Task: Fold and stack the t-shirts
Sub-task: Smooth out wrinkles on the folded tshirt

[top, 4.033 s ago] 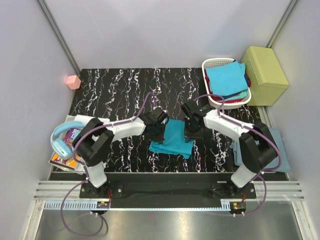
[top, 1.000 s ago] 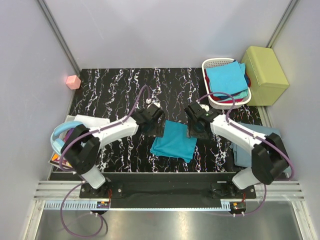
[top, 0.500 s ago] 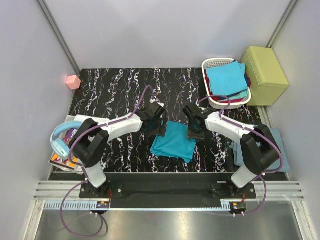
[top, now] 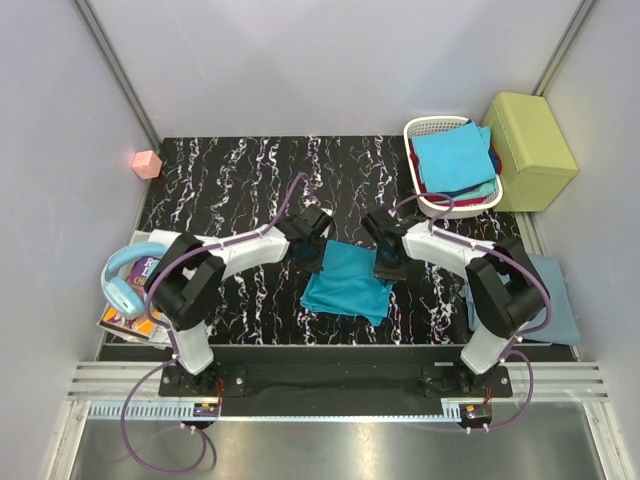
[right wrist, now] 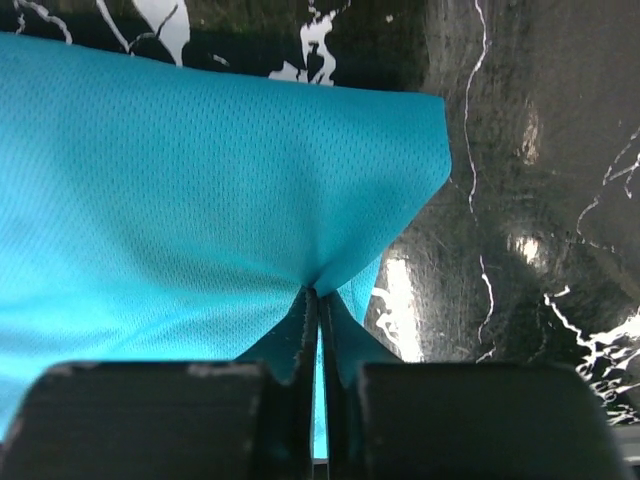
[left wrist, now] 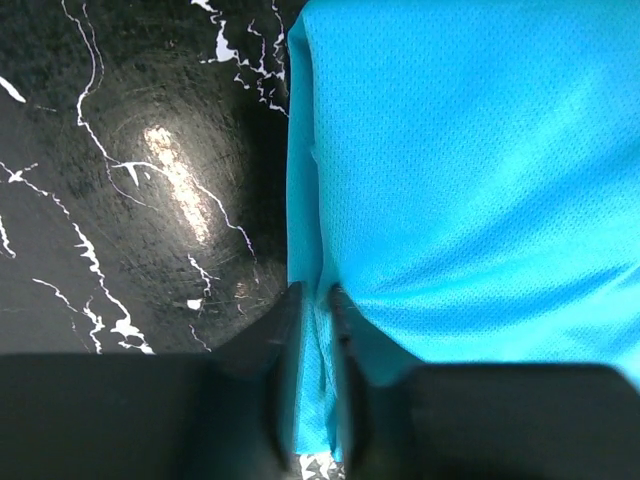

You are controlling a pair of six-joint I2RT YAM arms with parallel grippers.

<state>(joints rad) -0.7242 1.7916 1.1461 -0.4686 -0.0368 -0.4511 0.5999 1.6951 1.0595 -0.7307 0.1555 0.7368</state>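
Observation:
A teal t-shirt, folded into a small rectangle, lies on the black marbled table between my two arms. My left gripper is shut on its far left edge; in the left wrist view the cloth runs between the fingers. My right gripper is shut on its far right corner; in the right wrist view the cloth bunches at the fingertips. More folded t-shirts, bright blue on top of teal and red, lie in the white basket. A grey-blue t-shirt lies at the right edge.
A yellow-green padded box stands at the back right beside the basket. Blue headphones and a book lie at the left edge. A small pink cube sits at the back left.
My left gripper has moved a little toward the far side. The cloth now covers no more of the table toward the back than before.

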